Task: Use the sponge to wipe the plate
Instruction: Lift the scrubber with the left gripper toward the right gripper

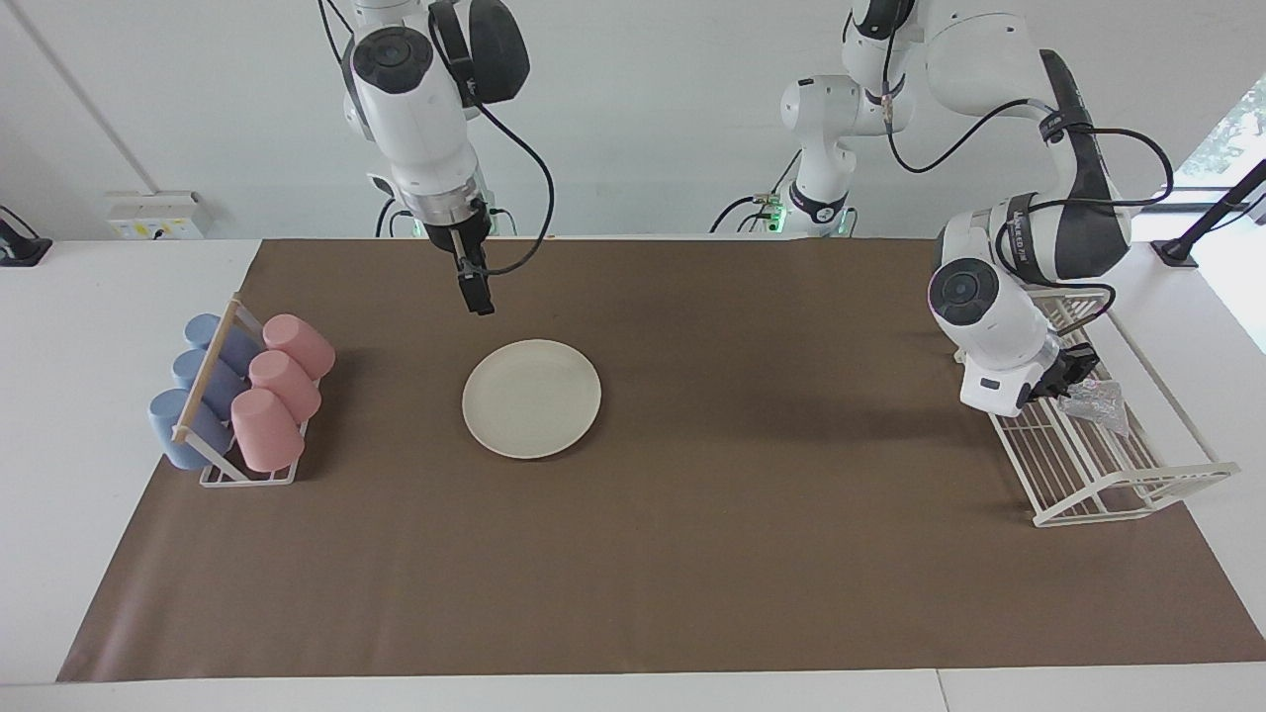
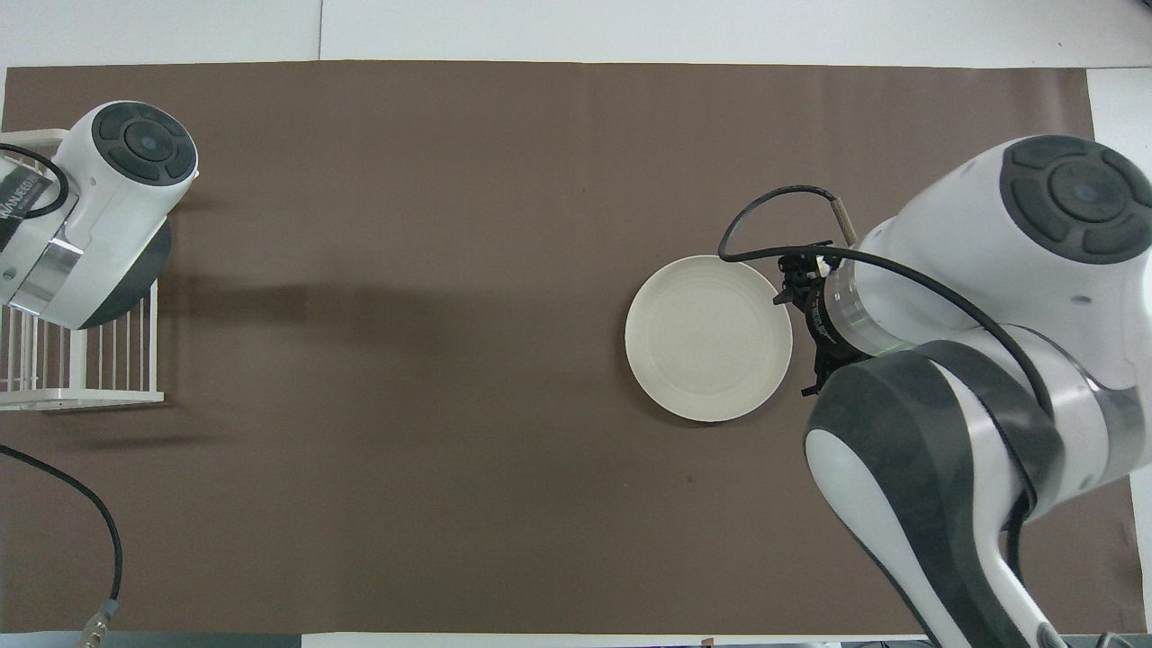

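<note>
The cream-white plate (image 1: 531, 398) (image 2: 708, 337) lies flat on the brown mat, toward the right arm's end of the table. My right gripper (image 1: 479, 300) hangs open and empty well above the mat, beside the plate's rim nearer to the robots. In the overhead view its own arm hides most of it. The silvery sponge (image 1: 1096, 402) lies in the white wire rack (image 1: 1098, 475) at the left arm's end. My left gripper (image 1: 1068, 382) reaches down into that rack and is shut on the sponge's edge. In the overhead view the left wrist covers both.
A small rack with pink cups (image 1: 282, 391) and blue cups (image 1: 198, 381) lying on their sides stands at the right arm's end of the mat. The wire rack's end (image 2: 81, 360) shows below the left wrist. A black cable (image 2: 85, 504) lies near the mat's corner.
</note>
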Tool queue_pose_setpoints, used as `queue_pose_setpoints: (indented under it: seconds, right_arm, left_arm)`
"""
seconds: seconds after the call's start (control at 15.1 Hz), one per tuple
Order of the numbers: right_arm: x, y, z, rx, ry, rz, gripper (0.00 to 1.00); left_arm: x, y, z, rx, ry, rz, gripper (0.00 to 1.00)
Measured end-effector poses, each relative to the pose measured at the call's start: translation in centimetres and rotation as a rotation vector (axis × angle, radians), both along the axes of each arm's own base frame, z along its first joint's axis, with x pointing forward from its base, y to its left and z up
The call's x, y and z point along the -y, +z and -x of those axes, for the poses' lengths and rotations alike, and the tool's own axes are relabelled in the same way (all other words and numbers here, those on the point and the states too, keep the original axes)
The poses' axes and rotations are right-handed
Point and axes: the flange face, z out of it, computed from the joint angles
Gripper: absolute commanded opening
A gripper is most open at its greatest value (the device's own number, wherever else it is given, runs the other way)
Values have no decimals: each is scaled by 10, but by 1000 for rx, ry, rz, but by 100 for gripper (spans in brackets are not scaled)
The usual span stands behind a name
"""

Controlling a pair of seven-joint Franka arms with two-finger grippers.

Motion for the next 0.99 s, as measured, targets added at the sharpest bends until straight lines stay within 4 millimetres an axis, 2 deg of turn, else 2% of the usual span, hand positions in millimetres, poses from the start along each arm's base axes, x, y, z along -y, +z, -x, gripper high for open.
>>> queue_pose_setpoints:
  seconds: [0.2, 0.33, 0.4, 0.53, 0.6, 0.66, 0.73, 0.79, 0.99]
  right_arm:
    - [-21, 3, -36, 29, -75, -24, 100]
    - [-51, 12, -49, 38, -89, -28, 100]
    - [-80, 14, -43, 27, -72, -24, 100]
    - [-145, 15, -11, -4, -59, 0, 100]
    - [-173, 17, 7, -15, -69, 14, 100]
    - [-188, 20, 20, -19, -85, 23, 100]
    - [-192, 22, 22, -19, -116, 28, 100]
    - [-183, 22, 15, -16, -167, 31, 100]
    - [-137, 28, -27, 49, -298, -18, 100]
  left_arm:
    - [0, 16, -6, 22, -12, -5, 0]
    - [-2, 32, -10, 32, -27, -5, 0]
    - [-4, 42, -13, 39, -30, -4, 0]
    - [-5, 64, -15, 51, -6, 39, 0]
    - [-4, 77, -15, 50, 15, 88, 0]
    - [-3, 91, -14, 45, 40, 142, 0]
    - [-1, 104, -11, 33, 68, 206, 0]
    - [0, 114, -6, 18, 103, 283, 0]
    - [0, 134, 5, -7, 198, 547, 0]
